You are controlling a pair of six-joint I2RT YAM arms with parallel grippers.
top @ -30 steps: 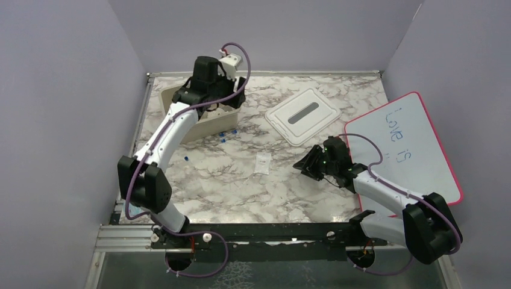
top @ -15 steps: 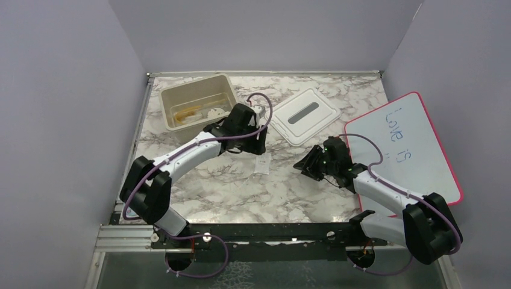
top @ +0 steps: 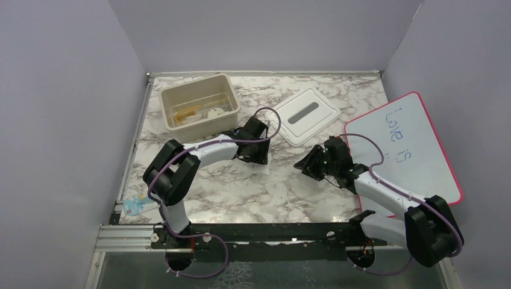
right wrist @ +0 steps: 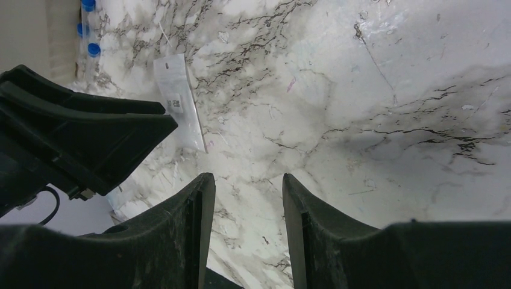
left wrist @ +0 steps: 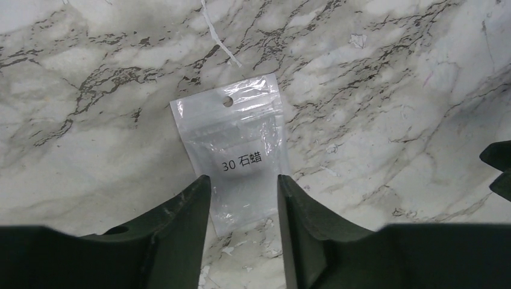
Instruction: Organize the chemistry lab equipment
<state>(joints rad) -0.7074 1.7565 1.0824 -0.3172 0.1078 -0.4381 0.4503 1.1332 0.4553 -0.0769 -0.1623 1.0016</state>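
A small clear packet with black print lies flat on the marble table; it also shows in the top view and the right wrist view. My left gripper is open and low over it, one finger on each side of its near end. My right gripper is open and empty, low over bare marble right of the packet. Tiny blue pieces lie beside the bin. Amber tubing lies inside the beige bin.
The white lid lies at the back centre. The red-bordered whiteboard leans at the right. A pale blue item sits at the near-left table edge. Purple walls close off three sides.
My left arm has swung from over the bin down to the packet at mid-table. The right arm has not moved.
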